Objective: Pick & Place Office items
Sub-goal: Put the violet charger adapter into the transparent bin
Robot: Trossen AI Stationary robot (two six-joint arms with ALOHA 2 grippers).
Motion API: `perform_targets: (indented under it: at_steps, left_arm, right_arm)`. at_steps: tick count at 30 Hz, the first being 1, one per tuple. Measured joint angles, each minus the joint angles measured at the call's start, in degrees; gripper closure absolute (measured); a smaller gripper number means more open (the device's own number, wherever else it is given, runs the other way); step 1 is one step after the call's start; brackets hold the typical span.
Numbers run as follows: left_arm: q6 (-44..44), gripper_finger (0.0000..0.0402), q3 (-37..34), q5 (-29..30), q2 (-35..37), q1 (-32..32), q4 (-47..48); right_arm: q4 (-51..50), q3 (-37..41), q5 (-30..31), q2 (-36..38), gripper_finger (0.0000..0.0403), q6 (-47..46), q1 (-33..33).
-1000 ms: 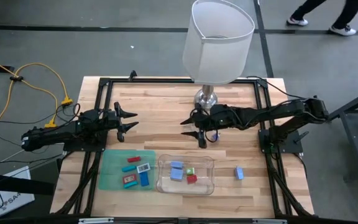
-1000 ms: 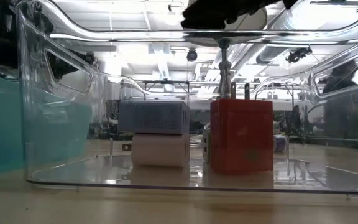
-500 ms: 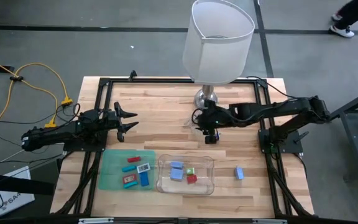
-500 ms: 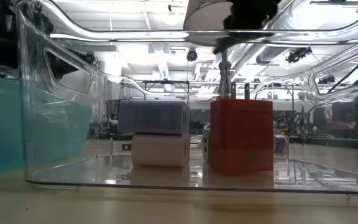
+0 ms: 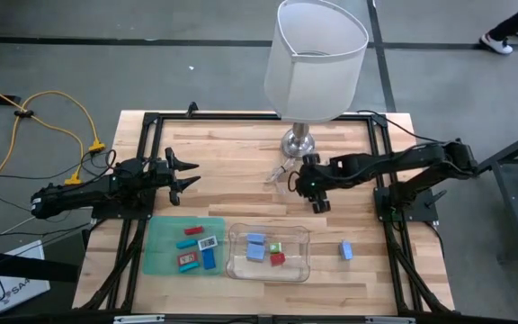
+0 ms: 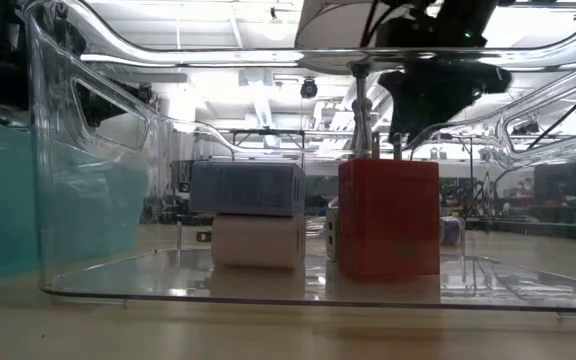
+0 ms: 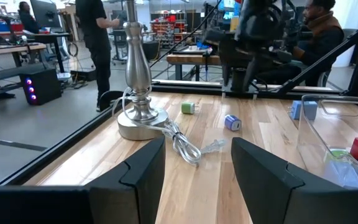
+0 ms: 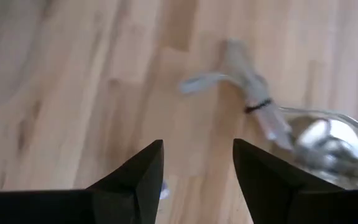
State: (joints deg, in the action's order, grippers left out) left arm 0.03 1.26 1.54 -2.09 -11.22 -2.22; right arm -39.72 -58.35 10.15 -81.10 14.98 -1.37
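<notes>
The small blue block-shaped office item lay on the wood near the silver lamp base; it looked light, rigid and smooth, best pinched across its flat sides. The right gripper hovered just above it, fingers spread wide, holding nothing. The left gripper waited well apart, part-open and empty.

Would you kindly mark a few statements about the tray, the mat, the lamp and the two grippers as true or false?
1. The red block lies in the clear tray. True.
2. The right gripper grips a block. False: its fingers are open and empty.
3. The lamp lies toppled. False: it stands upright.
4. A blue block lies alone right of the tray. True.
5. The left gripper hovers over the green mat. False: it waits beyond it.
</notes>
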Motion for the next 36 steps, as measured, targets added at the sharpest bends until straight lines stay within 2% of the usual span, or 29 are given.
perform_targets:
  at_steps: [5, 11, 24, 36]
  left_arm:
    - [0.0, 0.0224, 0.0, 0.0, -0.01, -0.02, 0.0]
    - [0.0, 0.0224, 0.0, 0.0, -0.01, 0.0, 0.02]
    - [0.0, 0.0224, 0.0, 0.0, 0.0, 0.0, 0.02]
    - [0.0, 0.0224, 0.02, 0.0, -0.02, 0.0, 0.02]
  right_arm:
    - [0.62, 2.87, -5.96, 0.0, 0.0223, 7.56, -0.02]
    - [3.7, 5.79, -7.58, 0.0, 0.0223, 15.12, 0.0]
    - [7.92, 11.66, -8.75, 0.0, 0.0223, 15.26, 0.02]
    - [8.88, 12.73, -10.79, -0.9, 0.0223, 15.53, 2.75]
